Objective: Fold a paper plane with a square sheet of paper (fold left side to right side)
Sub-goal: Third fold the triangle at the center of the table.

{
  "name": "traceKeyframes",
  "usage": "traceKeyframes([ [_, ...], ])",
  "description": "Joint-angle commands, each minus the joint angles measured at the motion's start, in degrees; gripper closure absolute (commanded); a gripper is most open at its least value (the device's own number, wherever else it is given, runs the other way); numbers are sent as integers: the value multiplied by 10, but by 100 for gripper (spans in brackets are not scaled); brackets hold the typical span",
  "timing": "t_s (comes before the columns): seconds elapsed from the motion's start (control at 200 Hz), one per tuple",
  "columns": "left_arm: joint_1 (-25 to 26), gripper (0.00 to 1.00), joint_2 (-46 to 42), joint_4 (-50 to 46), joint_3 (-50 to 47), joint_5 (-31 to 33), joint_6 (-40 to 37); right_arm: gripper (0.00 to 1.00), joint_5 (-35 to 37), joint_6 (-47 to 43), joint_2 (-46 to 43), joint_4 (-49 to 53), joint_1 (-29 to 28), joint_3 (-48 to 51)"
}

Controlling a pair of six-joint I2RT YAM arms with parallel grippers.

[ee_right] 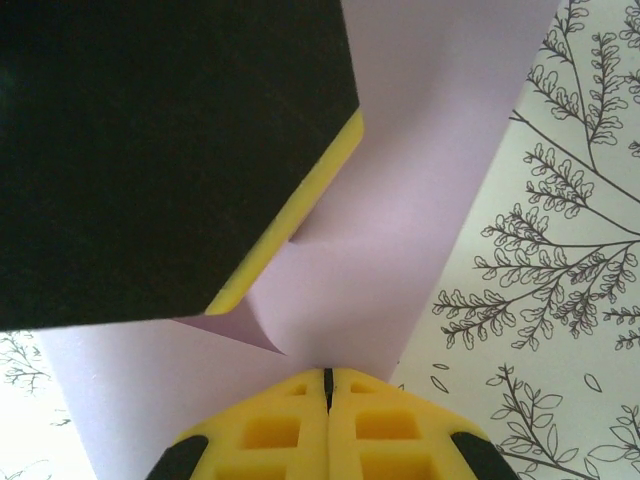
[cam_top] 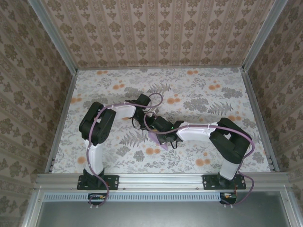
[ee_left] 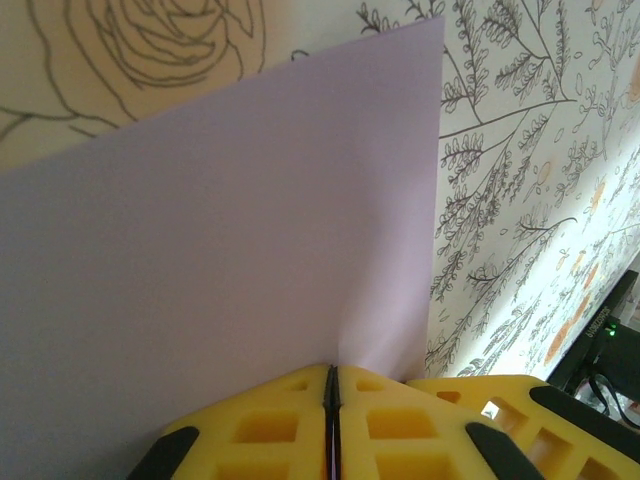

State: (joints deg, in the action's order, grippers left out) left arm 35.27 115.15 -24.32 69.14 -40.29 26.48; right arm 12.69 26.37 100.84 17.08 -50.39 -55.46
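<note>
The pale lilac paper (cam_top: 155, 139) is held just above the flowered table top in the middle, between the two arms. In the left wrist view the sheet (ee_left: 230, 250) rises broad and flat in front of my left gripper (ee_left: 331, 371). Its yellow jaws are pressed together, with the paper wrinkling right at their tip. My right gripper (ee_right: 327, 374) is shut too. A folded flap of the paper (ee_right: 400, 200) curls up from its tip. The left gripper's dark finger (ee_right: 150, 150) rests on the paper just beyond. From above, my left gripper (cam_top: 150, 126) and right gripper (cam_top: 160, 135) meet over the sheet.
The table is covered with a leaf-and-orange-flower cloth (cam_top: 203, 99). Patterned walls and metal rails (cam_top: 61, 118) close it in on three sides. The right gripper's yellow finger (ee_left: 500, 405) sits close beside the left one.
</note>
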Motion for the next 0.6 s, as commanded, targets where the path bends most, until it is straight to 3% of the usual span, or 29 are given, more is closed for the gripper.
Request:
traceKeyframes([
  [0.0, 0, 85, -1, -47, 8, 29, -21, 100, -16, 1, 24, 15, 4, 3],
  [0.355, -50, 71, -76, -108, 44, 54, -58, 100, -35, -10, 18, 21, 3, 17],
  [0.55, -64, 85, -143, -78, -32, 38, -44, 100, -43, -15, 18, 23, 3, 15],
  [0.595, -63, 86, -152, -57, -52, 5, -33, 100, -44, -15, 19, 24, 3, 13],
])
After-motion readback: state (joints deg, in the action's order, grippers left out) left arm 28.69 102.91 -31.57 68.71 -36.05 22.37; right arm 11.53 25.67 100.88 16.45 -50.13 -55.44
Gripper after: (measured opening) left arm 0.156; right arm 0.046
